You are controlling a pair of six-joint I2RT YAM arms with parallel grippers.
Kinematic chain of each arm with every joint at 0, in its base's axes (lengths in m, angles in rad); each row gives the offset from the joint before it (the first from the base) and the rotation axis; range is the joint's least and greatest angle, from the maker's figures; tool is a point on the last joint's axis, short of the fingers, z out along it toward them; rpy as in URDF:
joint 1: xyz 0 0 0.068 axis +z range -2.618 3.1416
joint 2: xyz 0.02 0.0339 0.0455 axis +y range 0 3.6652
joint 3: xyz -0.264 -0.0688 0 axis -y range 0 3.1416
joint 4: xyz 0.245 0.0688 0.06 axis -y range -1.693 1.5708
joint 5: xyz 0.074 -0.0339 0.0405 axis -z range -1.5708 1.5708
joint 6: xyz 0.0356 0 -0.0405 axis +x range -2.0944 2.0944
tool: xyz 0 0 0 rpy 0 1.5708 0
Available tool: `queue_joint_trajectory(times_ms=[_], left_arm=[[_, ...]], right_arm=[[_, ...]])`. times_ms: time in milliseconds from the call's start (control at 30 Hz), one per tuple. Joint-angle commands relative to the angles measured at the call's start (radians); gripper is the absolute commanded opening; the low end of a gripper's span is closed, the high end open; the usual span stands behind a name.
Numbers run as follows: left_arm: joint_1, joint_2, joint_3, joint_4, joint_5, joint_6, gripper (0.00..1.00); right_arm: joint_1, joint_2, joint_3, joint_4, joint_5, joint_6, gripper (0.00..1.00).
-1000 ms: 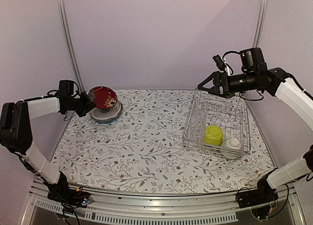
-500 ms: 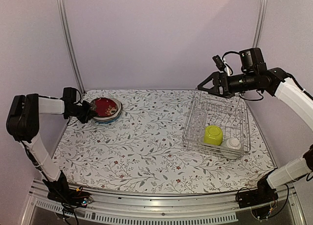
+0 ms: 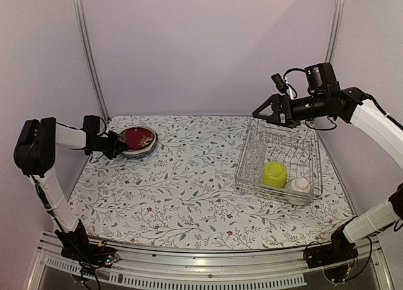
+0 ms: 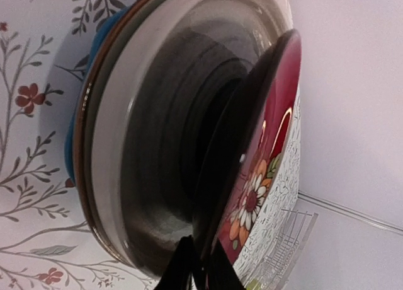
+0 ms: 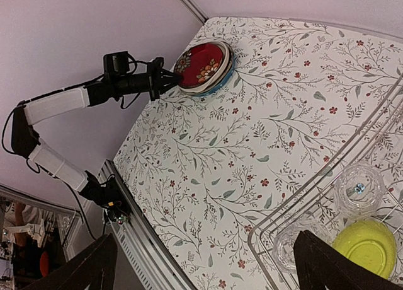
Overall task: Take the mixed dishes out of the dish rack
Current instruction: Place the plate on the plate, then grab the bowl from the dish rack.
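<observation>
The flower-printed tabletop [image 3: 189, 189] fills most of my overhead view. On its right side sits the dish rack [image 3: 244, 156], a silver wire basket that is not yet emptied. At its near end a lime-green bowl [image 3: 274, 173] lies upside down, and a small whitish bowl [image 3: 300, 185] is just beside it, toward the near right corner. From the right wrist camera I count two clear drinking glasses [image 5: 359, 189] in the rack, next to the green bowl.

At the far left of the tabletop there is a stack of plates. A pale blue-green plate [image 4: 79, 113] is at the bottom, with a grey ringed plate [image 4: 145, 145] on top of it. Uppermost is the red floral plate [image 3: 138, 137], and my left wrist view shows it tilted against the grey one, with a gap opening away from the gripped edge.

My left end effector [image 4: 201, 274] is clamped on the rim of that red plate, reaching in low from the left edge. My right end effector [image 5: 204, 236] hangs in the air above the rack's far left corner. Its fingers are spread wide apart and hold nothing.
</observation>
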State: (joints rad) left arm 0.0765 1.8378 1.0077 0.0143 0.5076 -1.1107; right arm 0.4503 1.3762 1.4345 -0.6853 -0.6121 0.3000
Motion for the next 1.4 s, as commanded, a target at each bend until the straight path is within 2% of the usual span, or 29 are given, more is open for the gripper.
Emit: queue_joint_trajectory(times_ms=[0, 233, 367, 467, 600, 667, 733, 767, 967, 1367], left_arm=[[0.009, 0.012, 0.023, 0.03, 0.017, -0.017, 0.13], [0.011, -0.001, 0.037, -0.01, 0.004, 0.001, 0.2], [0.011, -0.018, 0.047, -0.079, -0.016, 0.025, 0.35], [0.009, -0.036, 0.058, -0.115, -0.032, 0.048, 0.4], [0.008, -0.063, 0.077, -0.181, -0.067, 0.09, 0.54], [0.006, -0.083, 0.084, -0.212, -0.089, 0.114, 0.66], [0.006, -0.102, 0.088, -0.235, -0.105, 0.135, 0.83], [0.006, -0.112, 0.086, -0.242, -0.113, 0.143, 0.86], [0.0, -0.169, 0.089, -0.293, -0.155, 0.186, 0.96], [-0.111, -0.311, 0.168, -0.432, -0.284, 0.348, 1.0]], right_arm=[[-0.006, 0.014, 0.023, -0.01, -0.011, 0.01, 0.99], [-0.006, 0.02, 0.035, -0.011, -0.016, 0.012, 0.99], [-0.005, 0.018, 0.042, -0.027, -0.006, 0.01, 0.99], [-0.005, 0.015, 0.05, -0.057, 0.026, 0.002, 0.99], [-0.006, 0.022, 0.077, -0.125, 0.082, -0.02, 0.99], [-0.006, 0.022, 0.092, -0.161, 0.117, -0.033, 0.99], [-0.006, 0.023, 0.104, -0.2, 0.154, -0.054, 0.99], [-0.006, 0.023, 0.109, -0.221, 0.174, -0.06, 0.99], [-0.006, 0.014, 0.122, -0.324, 0.273, -0.102, 0.99], [-0.006, -0.022, 0.053, -0.614, 0.542, -0.163, 0.99]])
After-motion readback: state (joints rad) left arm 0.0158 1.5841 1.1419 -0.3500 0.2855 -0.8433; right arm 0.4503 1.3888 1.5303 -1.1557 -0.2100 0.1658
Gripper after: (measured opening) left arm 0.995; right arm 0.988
